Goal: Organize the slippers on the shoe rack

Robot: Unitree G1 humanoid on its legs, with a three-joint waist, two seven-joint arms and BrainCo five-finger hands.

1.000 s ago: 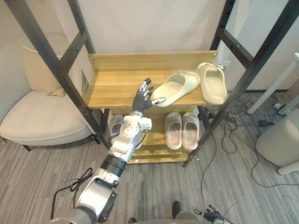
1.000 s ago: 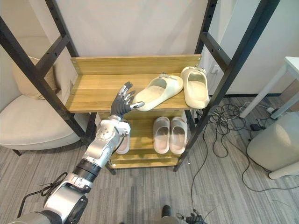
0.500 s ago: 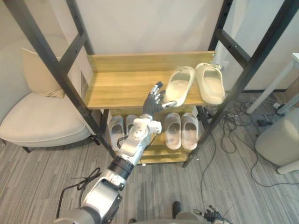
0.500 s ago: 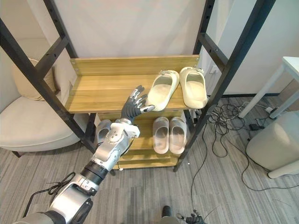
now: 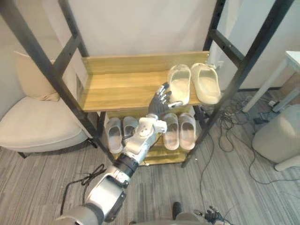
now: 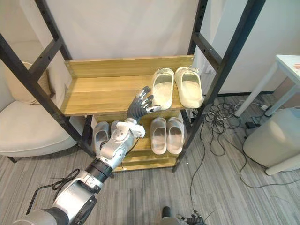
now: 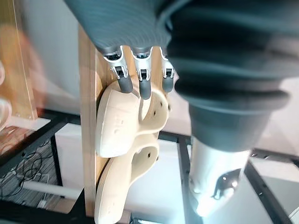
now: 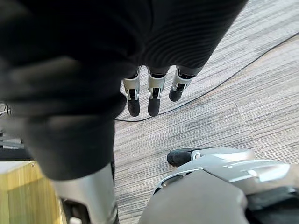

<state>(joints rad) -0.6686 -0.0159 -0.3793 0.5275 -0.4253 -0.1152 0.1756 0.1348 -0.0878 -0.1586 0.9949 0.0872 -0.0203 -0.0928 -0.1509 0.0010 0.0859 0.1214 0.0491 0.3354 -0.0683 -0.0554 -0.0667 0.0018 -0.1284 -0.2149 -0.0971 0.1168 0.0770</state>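
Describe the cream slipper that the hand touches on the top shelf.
The slipper is a cream, thick-soled slide, seemingly moulded foam, with a broad toe band dotted with small holes. It lies sole down on the right part of the wooden top shelf, toe towards the wall, parallel and close to its mate. The left hand sets straight fingertips against its heel side.

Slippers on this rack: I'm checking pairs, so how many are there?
6: two cream foam slippers on the top wooden shelf, two grey slippers lower left, two pale slippers lower right; the left arm may hide others.
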